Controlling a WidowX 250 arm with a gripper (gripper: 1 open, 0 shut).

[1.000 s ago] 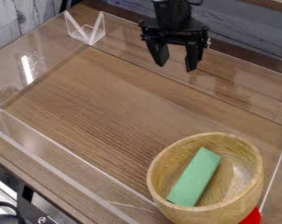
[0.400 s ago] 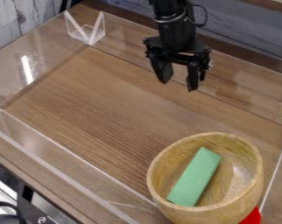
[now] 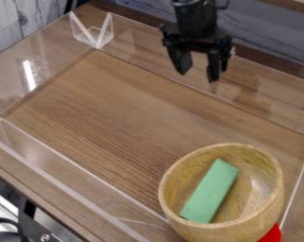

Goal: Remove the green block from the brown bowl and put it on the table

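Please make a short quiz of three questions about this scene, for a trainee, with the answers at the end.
1. Multiple choice: What lies inside the brown bowl? a) the green block b) a spoon c) a cup
2. True or false: The gripper is touching the bowl.
3. Fill in: The object beside the bowl, at the picture's lower right corner, is coloured ____.

Key: 1 a; 2 false; 3 red

The black robot arm reaches in from the top of the view, pointing downward. Its end effector [image 3: 199, 64] hangs upright above the tabletop [image 3: 129, 113], slightly blurred, with the two fingers spread wide apart and nothing between them.
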